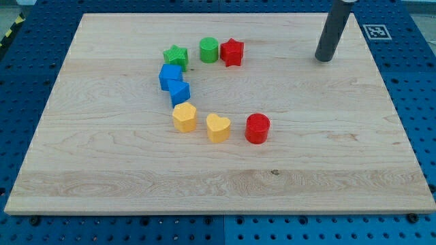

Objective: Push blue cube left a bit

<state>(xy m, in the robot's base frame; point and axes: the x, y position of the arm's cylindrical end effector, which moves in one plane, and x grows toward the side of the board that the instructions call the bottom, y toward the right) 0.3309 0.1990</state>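
Note:
Two blue blocks touch at the view's left of centre: an upper, larger blue block [169, 75] and a lower blue triangle [179, 91] just below and right of it. My tip [323, 59] rests on the board at the view's upper right, far to the right of both blue blocks and touching no block.
A green star [176, 56], a green cylinder [208, 50] and a red star [232, 52] lie above the blue blocks. A yellow hexagon [184, 117], a yellow heart [218, 127] and a red cylinder [257, 128] lie below. The wooden board [102, 170] sits on a blue perforated table.

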